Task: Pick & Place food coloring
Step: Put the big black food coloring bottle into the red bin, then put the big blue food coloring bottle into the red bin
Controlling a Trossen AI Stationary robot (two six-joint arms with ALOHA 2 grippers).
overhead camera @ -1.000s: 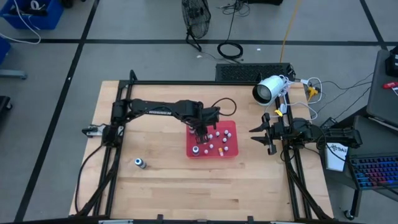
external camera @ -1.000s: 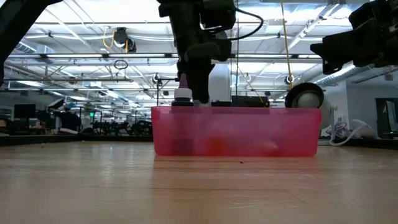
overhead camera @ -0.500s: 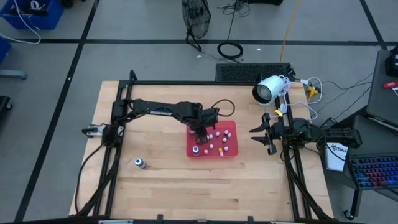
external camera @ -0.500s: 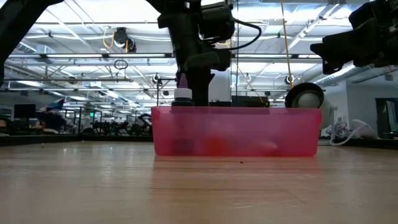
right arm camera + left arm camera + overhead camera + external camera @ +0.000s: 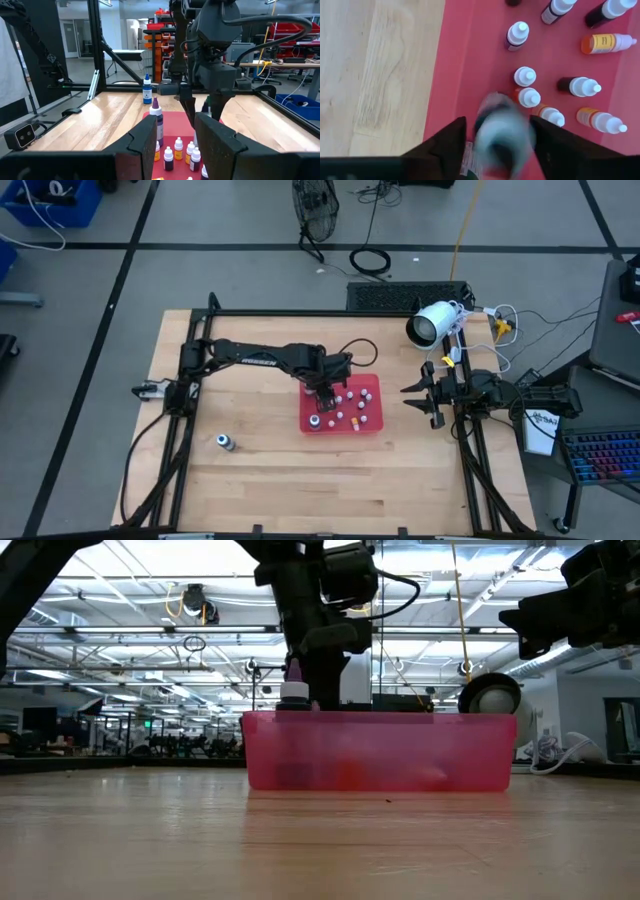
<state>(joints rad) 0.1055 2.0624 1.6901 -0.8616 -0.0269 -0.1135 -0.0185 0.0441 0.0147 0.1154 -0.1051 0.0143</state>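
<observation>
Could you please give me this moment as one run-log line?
left gripper: over red tray, releasing bottle | right gripper: open, waiting right of tray | blue bottle: on table, outside tray

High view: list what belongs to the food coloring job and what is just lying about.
Job: bottles in the tray; lone bottle on the table; left gripper over the tray.
Lying about: white camera; cable coil; keyboard; right gripper, waiting beside the tray.
</observation>
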